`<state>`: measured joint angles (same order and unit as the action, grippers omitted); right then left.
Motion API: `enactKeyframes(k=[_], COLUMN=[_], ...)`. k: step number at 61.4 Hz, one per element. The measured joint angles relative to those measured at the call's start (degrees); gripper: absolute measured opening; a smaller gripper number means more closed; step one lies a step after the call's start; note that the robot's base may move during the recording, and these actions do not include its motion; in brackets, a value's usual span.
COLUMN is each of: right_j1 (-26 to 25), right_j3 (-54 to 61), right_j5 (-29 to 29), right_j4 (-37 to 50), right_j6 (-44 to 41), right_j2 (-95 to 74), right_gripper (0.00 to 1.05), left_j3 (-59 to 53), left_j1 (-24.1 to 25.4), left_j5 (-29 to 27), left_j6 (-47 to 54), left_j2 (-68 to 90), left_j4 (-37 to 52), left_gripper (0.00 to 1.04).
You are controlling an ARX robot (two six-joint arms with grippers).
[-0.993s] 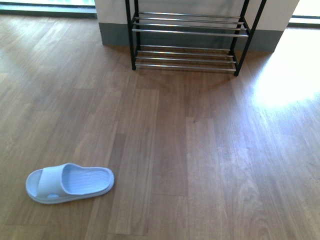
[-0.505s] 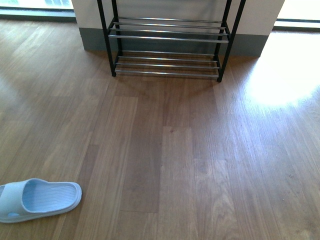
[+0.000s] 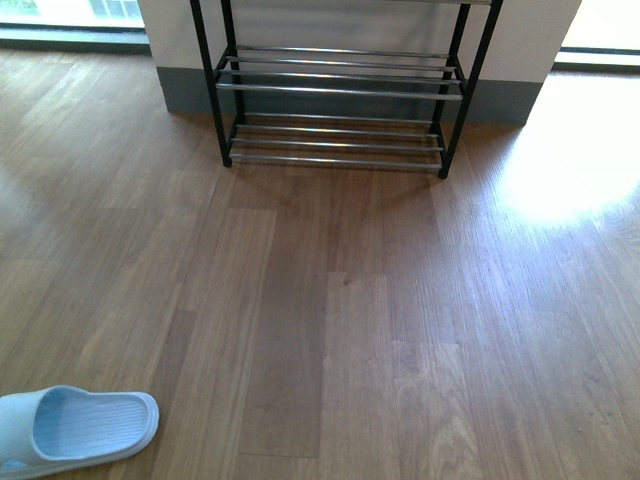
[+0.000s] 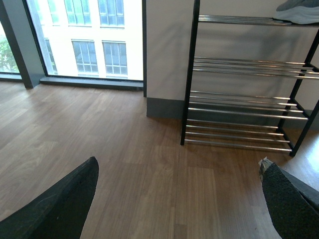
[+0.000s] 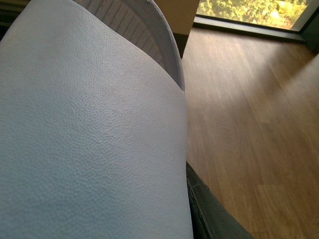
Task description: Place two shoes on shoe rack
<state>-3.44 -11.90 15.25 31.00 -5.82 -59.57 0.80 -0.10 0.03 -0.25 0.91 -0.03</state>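
One light blue slipper (image 3: 75, 425) lies flat on the wood floor at the front view's lower left, partly cut off by the frame edge. The second light blue slipper (image 5: 84, 134) fills the right wrist view, with my right gripper (image 5: 164, 219) shut on it; one dark finger (image 5: 207, 211) presses its side. The shoe rack (image 3: 335, 90), black-framed with chrome bars, stands against the wall straight ahead. The rack (image 4: 239, 62) also shows in the left wrist view. My left gripper (image 4: 177, 204) hangs open above bare floor, its fingers (image 4: 60, 204) wide apart.
A grey shoe-like item (image 4: 299, 12) rests on the rack's upper tier, only partly in view. Floor-to-ceiling windows (image 4: 84, 37) flank the wall behind the rack. A bright sun patch (image 3: 570, 170) lies on the floor to the right.
The front view has shifted: the rack now looks closer and further left, and the floor slipper has slid to the lower left corner, partly out of frame.
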Motion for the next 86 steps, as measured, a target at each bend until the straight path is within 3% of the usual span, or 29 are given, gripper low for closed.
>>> enactKeyframes(k=[22,24,28,31,34,40,46,53,60,69,86], right_j1=[0.0,0.0,0.0,0.0,0.0,0.0,0.0,0.0,0.0,0.0,0.0], right_j3=[0.0,0.0,0.0,0.0,0.0,0.0,0.0,0.0,0.0,0.0,0.0], right_j5=[0.0,0.0,0.1,0.2,0.0,0.0,0.1,0.1,0.1,0.1,0.1], right_j4=[0.0,0.0,0.0,0.0,0.0,0.0,0.0,0.0,0.0,0.0,0.0], right_j6=[0.0,0.0,0.0,0.0,0.0,0.0,0.0,0.0,0.0,0.0,0.0], right_j2=[0.0,0.0,0.0,0.0,0.0,0.0,0.0,0.0,0.0,0.0,0.0], right_gripper=[0.01,0.01,0.01,0.01,0.01,0.01,0.01,0.01,0.01,0.01,0.01], left_j3=[0.0,0.2,1.0,2.2,2.5,2.7,4.2,8.2,12.6,17.8,28.0], left_j1=[0.0,-1.3,-6.4,-6.2,-3.8,1.9,6.3,7.6,7.5,6.4,4.9], left_j5=[-0.1,-4.0,-20.9,-30.4,-32.1,-25.6,-18.0,-13.5,-12.0,-11.9,-15.9], left_j6=[0.0,-0.7,-3.4,-8.3,-11.5,-16.3,-18.2,-18.3,-16.1,-11.9,-8.7], left_j2=[0.0,0.8,5.1,12.8,19.8,35.1,56.8,79.9,101.2,117.8,134.2], left_j4=[0.0,-0.5,-1.6,-4.6,-4.9,3.5,18.6,31.9,39.1,40.6,38.8], left_gripper=[0.95,0.95,0.95,0.95,0.95,0.95,0.95,0.95,0.95,0.95,0.95])
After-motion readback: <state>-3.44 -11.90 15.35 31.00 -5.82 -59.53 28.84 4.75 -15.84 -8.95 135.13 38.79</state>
